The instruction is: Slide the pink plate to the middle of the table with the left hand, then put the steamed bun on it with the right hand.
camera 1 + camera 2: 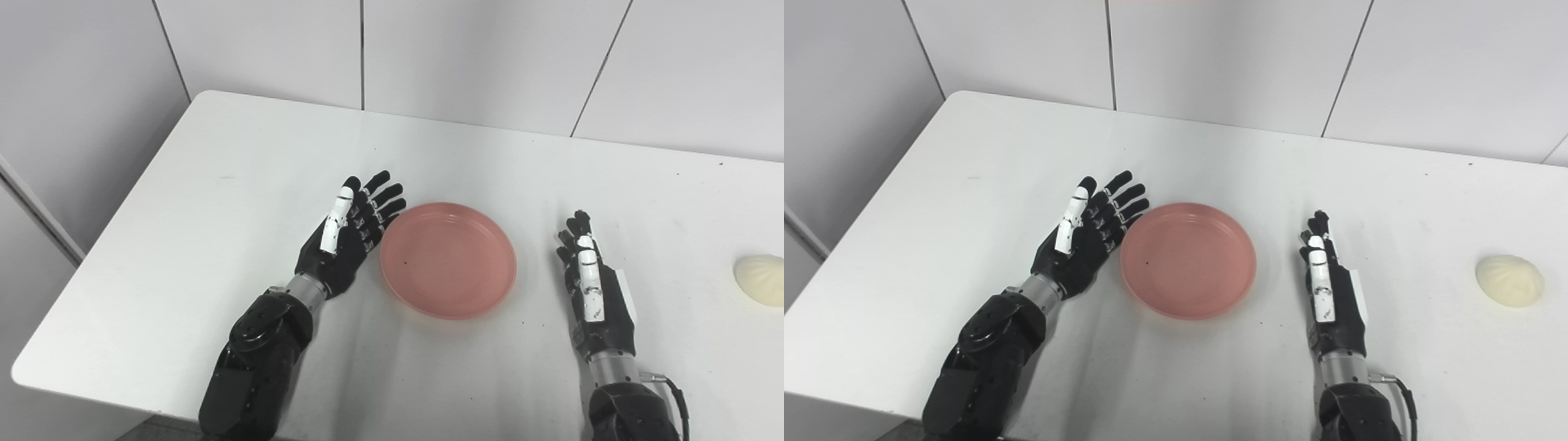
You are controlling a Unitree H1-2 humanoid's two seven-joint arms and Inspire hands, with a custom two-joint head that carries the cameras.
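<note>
Resting mid-counter [245, 159], the pink plate [448, 260] sits beside the empty, splayed left robot hand [349, 236], and the empty right robot hand [591, 288] (fingers straight) could squash or roll the steamed bun [761, 280] far right.

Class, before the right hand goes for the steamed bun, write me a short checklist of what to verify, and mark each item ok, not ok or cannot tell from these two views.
1. Pink plate near the middle of the table: ok.
2. Plate empty, ready for the bun: ok.
3. Left hand open and beside the plate's left rim, not over it: ok. Whether it touches the rim: cannot tell.
4. Right hand open, holding nothing: ok.
5. Steamed bun visible, lying apart to the right of the right hand: ok.
6. Nothing between right hand and bun: ok.
</note>
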